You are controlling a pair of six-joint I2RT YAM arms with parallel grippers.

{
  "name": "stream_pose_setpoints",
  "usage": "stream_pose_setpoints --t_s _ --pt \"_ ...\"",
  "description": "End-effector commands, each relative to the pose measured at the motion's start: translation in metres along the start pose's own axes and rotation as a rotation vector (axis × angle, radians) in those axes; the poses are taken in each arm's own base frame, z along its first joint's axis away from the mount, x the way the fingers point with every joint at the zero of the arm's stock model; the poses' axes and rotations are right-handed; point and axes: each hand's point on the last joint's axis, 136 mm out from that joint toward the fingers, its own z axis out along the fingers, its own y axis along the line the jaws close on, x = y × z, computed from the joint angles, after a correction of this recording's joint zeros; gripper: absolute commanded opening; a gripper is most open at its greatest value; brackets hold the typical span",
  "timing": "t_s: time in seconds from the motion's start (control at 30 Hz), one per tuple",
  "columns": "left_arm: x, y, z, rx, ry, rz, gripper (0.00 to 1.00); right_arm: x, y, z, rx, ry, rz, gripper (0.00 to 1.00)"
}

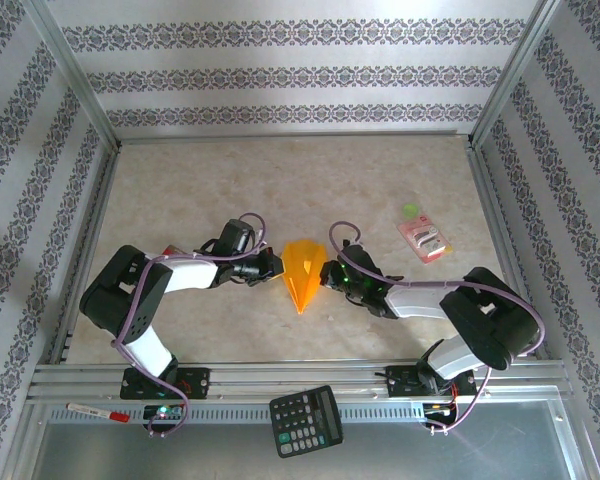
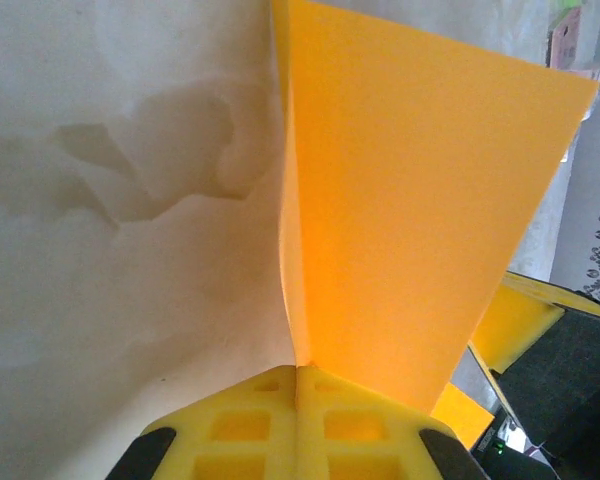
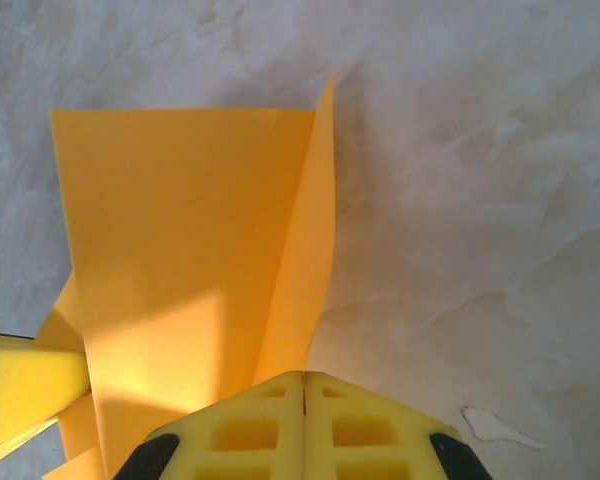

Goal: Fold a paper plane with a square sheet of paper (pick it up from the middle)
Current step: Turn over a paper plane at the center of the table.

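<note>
On my feed, the paper plane (image 1: 303, 272) is thin, matt orange paper, smooth between sharp creases. The left claw (image 2: 298, 372) and right claw (image 3: 305, 376) have moulded yellow plastic pads with a dull sheen. The counter (image 1: 280, 180) looks marbled and matt, the frame rails (image 1: 300, 375) brushed metal.

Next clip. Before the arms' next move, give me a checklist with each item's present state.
1. Left fingers shut on the orange-yellow folded paper plane: ok.
2. Right fingers shut on its opposite side: ok.
3. Plane's nose points to the near edge of the marbled table: ok.
4. Small pink packet lies apart from the plane: ok.
5. Black calculator lies apart from the plane: ok.
6. Centre crease straight: cannot tell.
</note>
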Motion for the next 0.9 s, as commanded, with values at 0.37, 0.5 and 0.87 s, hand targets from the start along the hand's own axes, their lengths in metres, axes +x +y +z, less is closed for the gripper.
stream_pose_setpoints --t_s 0.37,0.5,0.87 --pt "-0.008 0.006 -0.001 -0.036 -0.011 0.024 0.19 -0.010 0.010 0.012 -0.048 0.024 -0.037 0.10" --pt "-0.010 0.004 -0.007 -0.038 -0.020 0.028 0.26 -0.018 0.014 0.001 -0.063 0.006 -0.037 0.17" --pt "-0.048 -0.011 -0.071 -0.020 -0.167 0.102 0.48 -0.086 0.001 -0.073 0.029 -0.179 -0.128 0.34"
